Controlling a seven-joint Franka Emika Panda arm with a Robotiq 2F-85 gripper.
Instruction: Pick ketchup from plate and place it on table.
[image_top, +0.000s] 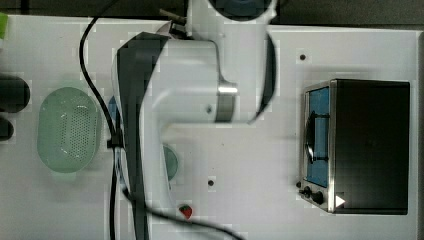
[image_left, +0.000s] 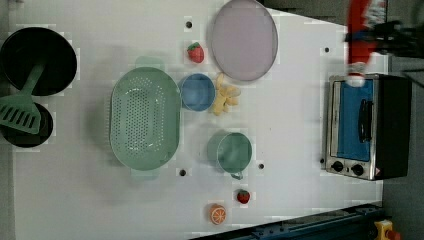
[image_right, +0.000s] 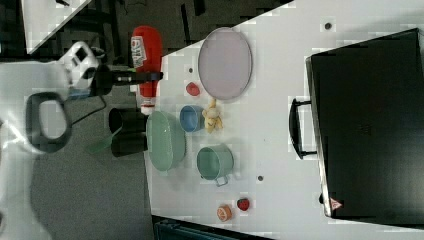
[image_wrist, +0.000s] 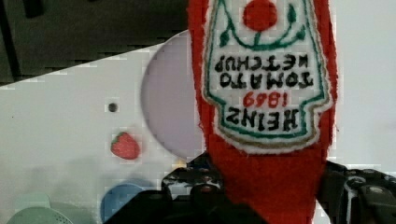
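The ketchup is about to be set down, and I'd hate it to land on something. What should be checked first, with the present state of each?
1. Grip: the end effector is shut on the ketchup: ok.
2. Bottle lifted off the plate, which lies bare: ok.
3. Bare table free for a drop, between the green cup and the toaster oven: ok.
4. Bottle over bare table now: not ok; the wrist view shows it above the plate.
5. Height above the surface: still high.
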